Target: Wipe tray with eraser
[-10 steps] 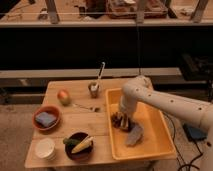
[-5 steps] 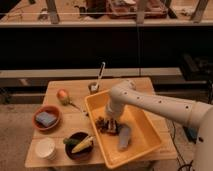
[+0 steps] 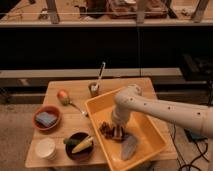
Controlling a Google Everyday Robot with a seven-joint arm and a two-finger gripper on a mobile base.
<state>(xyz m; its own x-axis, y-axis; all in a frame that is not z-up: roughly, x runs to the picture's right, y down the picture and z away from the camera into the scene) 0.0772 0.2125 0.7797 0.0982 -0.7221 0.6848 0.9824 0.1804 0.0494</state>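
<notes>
Camera view looks down on a pale wooden counter [image 3: 75, 120] with a visible plank grain. A glossy yellow plastic tray [image 3: 150, 137], rectangular with raised walls, sits turned at an angle on the right half, and its front corner reaches the counter's front edge. The smooth white arm bends down into the tray. Its dark end effector [image 3: 114, 131] is low over the tray floor near the tray's left wall. It reads only as a brownish, irregular mass, so I cannot tell whether it is clenched or released.

A flat, grey, oblong eraser [image 3: 128, 146] lies on the tray floor just beside the end effector, toward the front edge. Contact between the two cannot be made out.

Near the left edge is a round reddish bowl [image 3: 46, 118] holding a blue block. At the front-left corner stands a white cup [image 3: 45, 148], and next to it a dark bowl [image 3: 80, 145] holds yellow and green pieces. Toward the back edge lie a round apple-like fruit [image 3: 62, 95] and a metal spoon [image 3: 77, 107]. A small mug [image 3: 94, 89] there has a pale handle sticking up.

The arm is cut off at the right.
</notes>
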